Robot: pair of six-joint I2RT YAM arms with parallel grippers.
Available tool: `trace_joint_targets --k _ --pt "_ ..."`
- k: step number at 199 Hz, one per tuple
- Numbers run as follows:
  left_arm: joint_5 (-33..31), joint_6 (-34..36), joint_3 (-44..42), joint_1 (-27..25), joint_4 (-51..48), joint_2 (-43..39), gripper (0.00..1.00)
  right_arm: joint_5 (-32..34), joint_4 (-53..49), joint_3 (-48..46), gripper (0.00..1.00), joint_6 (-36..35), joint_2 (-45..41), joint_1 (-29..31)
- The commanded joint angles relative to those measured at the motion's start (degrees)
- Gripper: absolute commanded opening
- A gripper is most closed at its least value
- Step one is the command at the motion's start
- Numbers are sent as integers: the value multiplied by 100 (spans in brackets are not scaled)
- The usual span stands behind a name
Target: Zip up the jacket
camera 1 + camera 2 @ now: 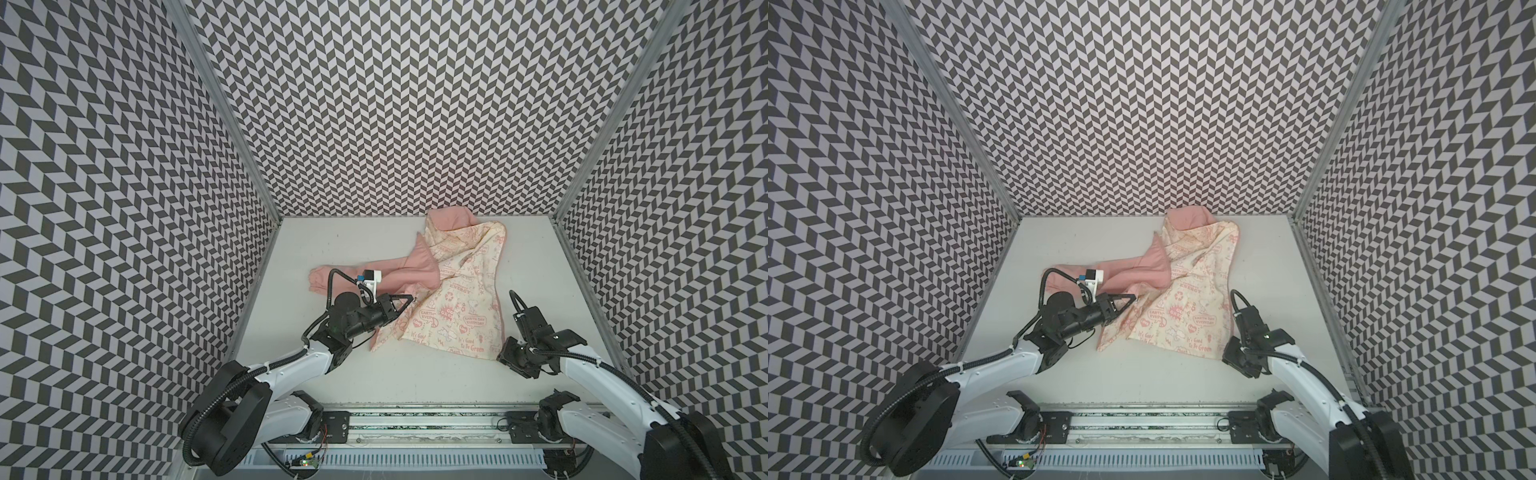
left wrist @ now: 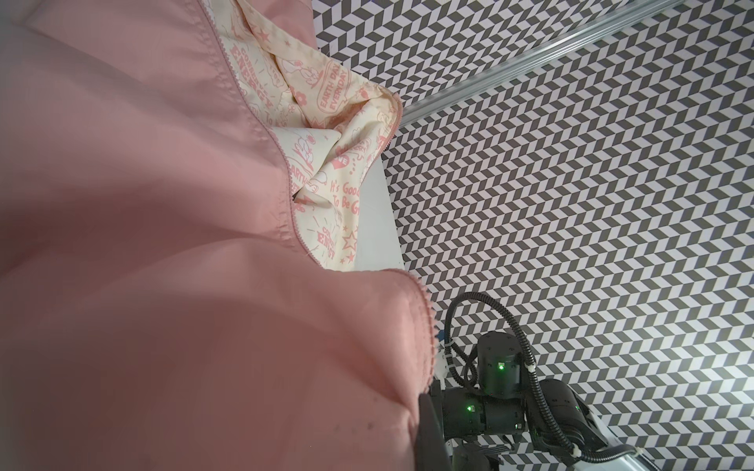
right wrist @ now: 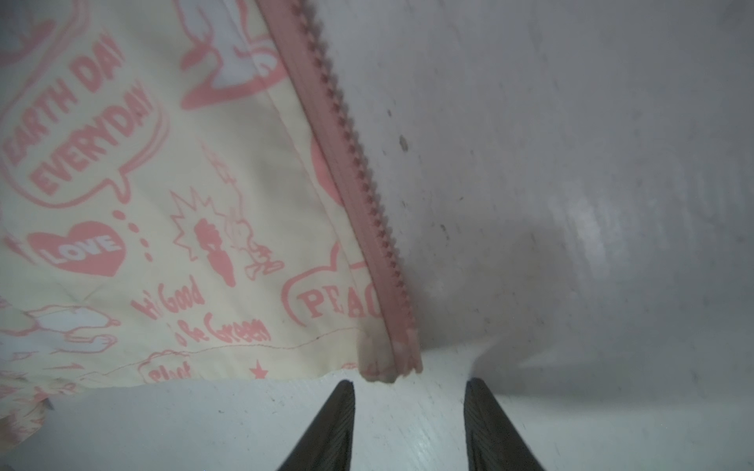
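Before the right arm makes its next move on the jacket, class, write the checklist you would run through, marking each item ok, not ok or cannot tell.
1. Left gripper shut on jacket edge: ok.
2. Right gripper jaws apart: ok.
3. Zipper end between the right fingers: not ok, it lies just ahead of them.
4. Teeth near that end exposed and untwisted: ok.
5. Front edges brought together: not ok, jacket lies open, lining up.
6. Slider position: cannot tell.
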Motion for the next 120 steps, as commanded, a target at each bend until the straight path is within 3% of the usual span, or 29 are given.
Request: trace_joint_targets --k 1,69,120 --pt "170 -67 -41 49 333 37 0 -24 462 -96 47 344 55 -29" --pt "207 -149 45 49 391 198 0 85 997 -190 42 395 440 -45" --pt "139 -192 62 49 345 160 0 330 759 146 22 194 333 -40"
